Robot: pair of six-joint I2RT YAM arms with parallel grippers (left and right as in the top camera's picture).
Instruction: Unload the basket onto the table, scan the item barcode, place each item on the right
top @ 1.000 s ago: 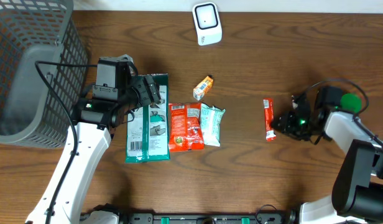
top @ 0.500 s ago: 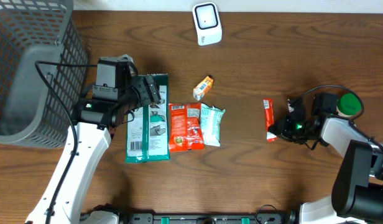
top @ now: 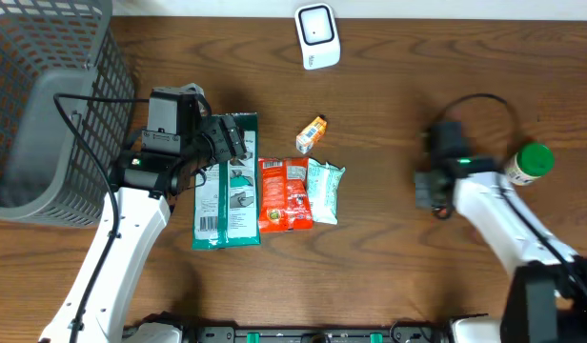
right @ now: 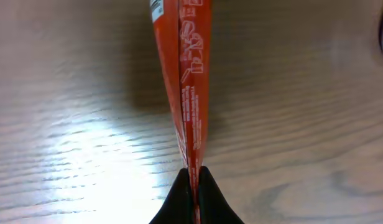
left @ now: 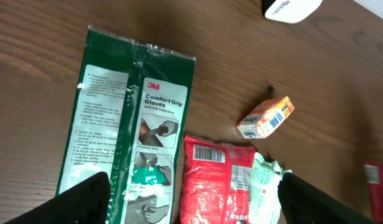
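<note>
closest in, the right wrist view shows the right claw (right: 191, 186) pressed together on the thin edge of a slim red-orange packet (right: 193, 81), the item to be scanned. its two black fingertips (right: 179, 196) meet on the seam at the packet's near end. the packet runs straight away from them, seen edge-on, with small white print on its side. the wooden table (right: 67, 124) lies below, with a dark shadow beside the packet; whether the packet touches the wood cannot be told. from overhead this claw sits right of the table's middle, and the packet is hidden beneath it. a green-capped bottle (top: 529, 162) lies near the arm, on its right.

on the left side, the left claw (top: 232, 143) hangs over the far end of a green glove pack (top: 225, 191), jaws spread wide and holding nothing. in the left wrist view its dark fingers (left: 86, 199) stand at the two bottom corners, with the printed pack lying flat between them.

touching the pack's right edge is a red snack bag (top: 284, 193), barcode at its far end, and a pale mint packet (top: 324, 191) touches that.

farther off, apart from the row, lies a small orange and white box (top: 313, 133), tilted.

farthest away, a white scanner (top: 317, 36) sits at the far edge, and a grey mesh basket (top: 46, 105) fills the far left corner.
</note>
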